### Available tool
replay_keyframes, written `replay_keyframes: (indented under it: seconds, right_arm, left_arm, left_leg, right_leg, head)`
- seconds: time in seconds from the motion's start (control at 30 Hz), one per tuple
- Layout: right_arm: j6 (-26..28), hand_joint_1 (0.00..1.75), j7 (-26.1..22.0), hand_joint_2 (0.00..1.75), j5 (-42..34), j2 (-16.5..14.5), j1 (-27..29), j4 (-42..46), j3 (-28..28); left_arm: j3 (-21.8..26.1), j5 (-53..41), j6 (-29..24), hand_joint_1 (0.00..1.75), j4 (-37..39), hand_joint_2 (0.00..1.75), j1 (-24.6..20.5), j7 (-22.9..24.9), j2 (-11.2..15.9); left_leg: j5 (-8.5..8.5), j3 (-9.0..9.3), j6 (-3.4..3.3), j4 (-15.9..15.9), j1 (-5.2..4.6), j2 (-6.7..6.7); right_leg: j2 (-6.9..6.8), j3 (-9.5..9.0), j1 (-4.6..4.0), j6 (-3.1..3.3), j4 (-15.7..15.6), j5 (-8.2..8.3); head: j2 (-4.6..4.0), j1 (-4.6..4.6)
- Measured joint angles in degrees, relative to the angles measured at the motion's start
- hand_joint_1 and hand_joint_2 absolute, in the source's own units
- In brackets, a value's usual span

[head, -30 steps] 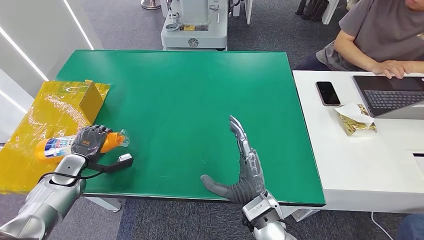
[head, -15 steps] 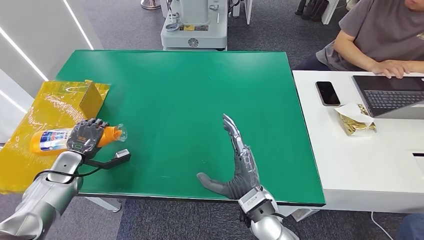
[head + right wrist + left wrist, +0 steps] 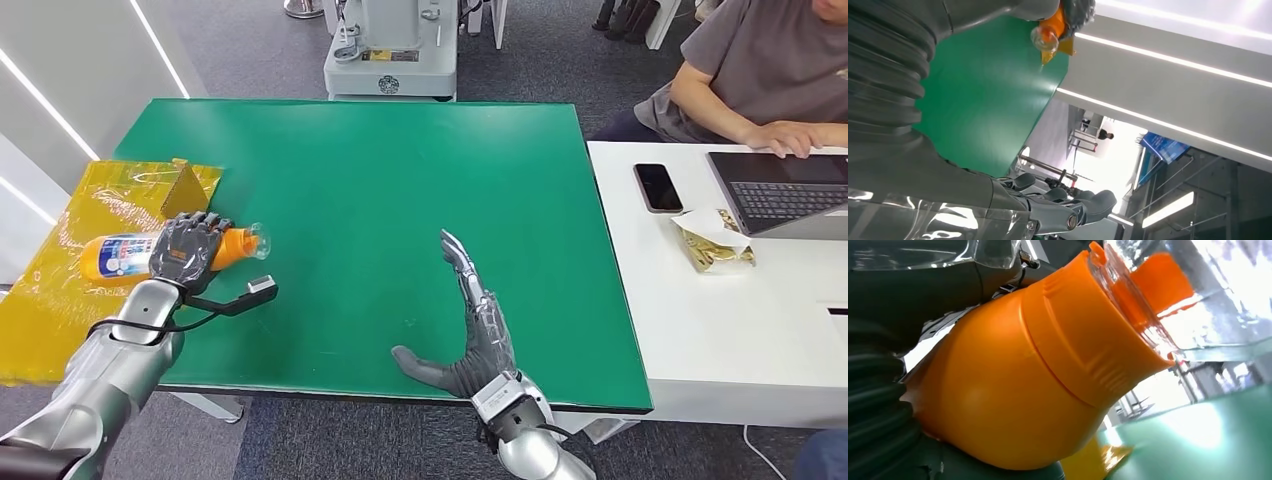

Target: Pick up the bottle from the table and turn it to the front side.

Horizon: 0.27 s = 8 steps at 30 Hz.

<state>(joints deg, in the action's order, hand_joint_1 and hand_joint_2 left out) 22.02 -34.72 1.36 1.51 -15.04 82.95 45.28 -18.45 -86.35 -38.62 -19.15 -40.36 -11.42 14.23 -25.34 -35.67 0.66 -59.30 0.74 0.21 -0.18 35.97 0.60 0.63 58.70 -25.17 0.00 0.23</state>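
Fingers of the left hand (image 3: 185, 252) are wrapping around the orange bottle (image 3: 120, 256), which is lying sideways in the grip at the left edge of the green table (image 3: 380, 190), partly over the yellow bag (image 3: 70, 290), its clear cap pointing toward mid-table. The right hand (image 3: 478, 335) is waiting flat-fingered and empty near the table's front edge. Pickup is looking done; turning the label to the front is, by my judgement, remaining.
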Motion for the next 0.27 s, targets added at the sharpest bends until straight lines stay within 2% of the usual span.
replay_keyframes:
  seconds: [0.27]
  right_arm:
    - [0.15,0.0,-0.55,1.75,-0.82,0.0,-0.31,-1.1,0.04]
  left_arm:
    - [0.0,0.32,-0.98,1.75,-0.06,1.75,-1.07,-1.22,-1.92]
  left_leg:
    - [0.0,0.04,0.01,0.0,0.01,0.11]
  right_leg:
    - [0.13,0.02,0.0,0.05,0.0,0.04]
  head:
    - [0.0,-0.02]
